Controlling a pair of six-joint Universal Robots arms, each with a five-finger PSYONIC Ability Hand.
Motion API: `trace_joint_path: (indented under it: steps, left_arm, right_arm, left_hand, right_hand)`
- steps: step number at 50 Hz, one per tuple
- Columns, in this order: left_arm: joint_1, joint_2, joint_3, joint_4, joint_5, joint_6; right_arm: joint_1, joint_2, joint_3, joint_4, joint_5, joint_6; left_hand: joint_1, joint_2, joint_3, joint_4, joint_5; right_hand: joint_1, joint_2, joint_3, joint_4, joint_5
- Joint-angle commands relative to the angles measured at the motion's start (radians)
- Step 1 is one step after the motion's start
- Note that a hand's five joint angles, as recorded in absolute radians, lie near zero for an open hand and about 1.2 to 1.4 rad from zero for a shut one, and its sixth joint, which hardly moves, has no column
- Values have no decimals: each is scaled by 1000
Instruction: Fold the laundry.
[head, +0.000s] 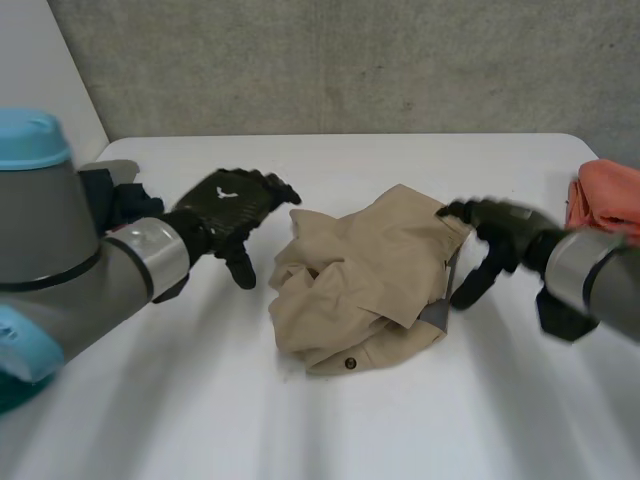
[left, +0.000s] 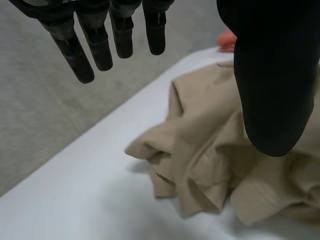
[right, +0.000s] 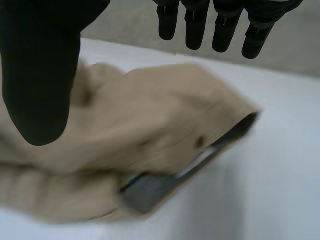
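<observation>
A crumpled tan garment (head: 365, 285) with a grey lining and a dark button lies bunched in the middle of the white table (head: 200, 400). My left hand (head: 228, 212) hovers just off the garment's left side, open, fingers spread, touching nothing. In the left wrist view the tan garment (left: 225, 165) lies below the straight fingers (left: 95, 45) and the thumb (left: 272, 75). My right hand (head: 495, 240) is open at the garment's right edge, holding nothing. In the right wrist view the garment (right: 145, 145) with its grey lining (right: 150, 190) lies under the spread fingers (right: 225, 25).
An orange-red cloth (head: 605, 198) lies at the table's far right edge. A grey wall runs behind the table. Bare white tabletop stretches in front of the garment and along the back.
</observation>
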Motion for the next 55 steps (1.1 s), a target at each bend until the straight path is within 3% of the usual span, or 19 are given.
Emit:
trace_joint_path:
  steps: [1, 5, 11, 12, 15, 16, 20, 23, 28, 32, 36, 40, 46, 50, 55]
  left_arm:
    - [-12, -180, 147, -61, 72, 74]
    - [-45, -250, 197, -87, 85, 74]
    - [-87, -304, 214, -83, 46, 77]
    - [-93, -312, 222, -71, 17, 74]
    - [-96, -315, 239, -43, -47, 62]
    - [-99, -309, 249, -20, -104, 42]
    - [-110, -243, 260, 12, -219, -22]
    - [-118, -162, 250, 6, -238, -53]
    - [-125, 63, 220, 0, -234, -78]
    - [-125, 192, 210, -21, -286, -65]
    - [-128, 242, 176, -110, -343, 0]
    - [-153, 216, 99, -196, -345, 88]
    - [-156, 86, 87, -117, -353, 107]
    - [-122, -32, 176, 24, -388, 133]
    - [-78, -141, 395, 239, -417, 194]
  right_arm:
    - [89, -7, 213, -251, -50, 92]
    - [156, 65, 241, -429, 14, 101]
    - [210, 183, 186, -475, 136, 86]
    - [215, 199, 174, -475, 153, 84]
    - [227, 245, 126, -472, 196, 83]
    - [227, 252, 106, -471, 209, 81]
    - [217, 205, 51, -453, 226, 41]
    - [206, 131, 14, -423, 220, -28]
    - [177, 6, -143, -307, 193, -309]
    - [157, 4, -298, -139, 193, -519]
    - [138, 38, -435, 26, 196, -637]
    - [140, 94, -503, 97, 154, -666]
    - [163, 203, -495, 91, 130, -715]
    - [170, 303, -533, 20, 186, -732]
    - [167, 406, -679, -295, 340, -681]
  left_hand:
    - [-14, -2, -16, -1, 8]
    - [27, 39, 25, 40, 49]
    - [174, 185, 171, 187, 195]
    - [366, 378, 364, 379, 388]
    - [886, 898, 884, 899, 908]
    - [1129, 1140, 1126, 1141, 1150]
    - [1131, 1143, 1129, 1144, 1152]
    - [1131, 1143, 1129, 1144, 1152]
    - [1131, 1143, 1129, 1144, 1152]
    - [1131, 1143, 1129, 1144, 1152]
    - [1131, 1143, 1129, 1144, 1152]
    - [1131, 1143, 1129, 1144, 1152]
    - [1131, 1143, 1129, 1144, 1152]
    - [1131, 1143, 1129, 1144, 1152]
    - [1131, 1143, 1129, 1144, 1152]
  right_hand:
    - [49, 58, 60, 64, 44]
    - [119, 128, 130, 134, 114]
    - [269, 278, 280, 284, 264]
    - [321, 331, 333, 336, 316]
    - [843, 852, 854, 858, 838]
    - [1176, 1186, 1188, 1191, 1171]
    - [1180, 1189, 1191, 1195, 1175]
    - [1180, 1189, 1191, 1195, 1175]
    - [1180, 1189, 1191, 1195, 1175]
    - [1180, 1189, 1191, 1195, 1175]
    - [1180, 1189, 1191, 1195, 1175]
    - [1180, 1189, 1191, 1195, 1175]
    - [1180, 1189, 1191, 1195, 1175]
    - [1180, 1189, 1191, 1195, 1175]
    - [1180, 1189, 1191, 1195, 1175]
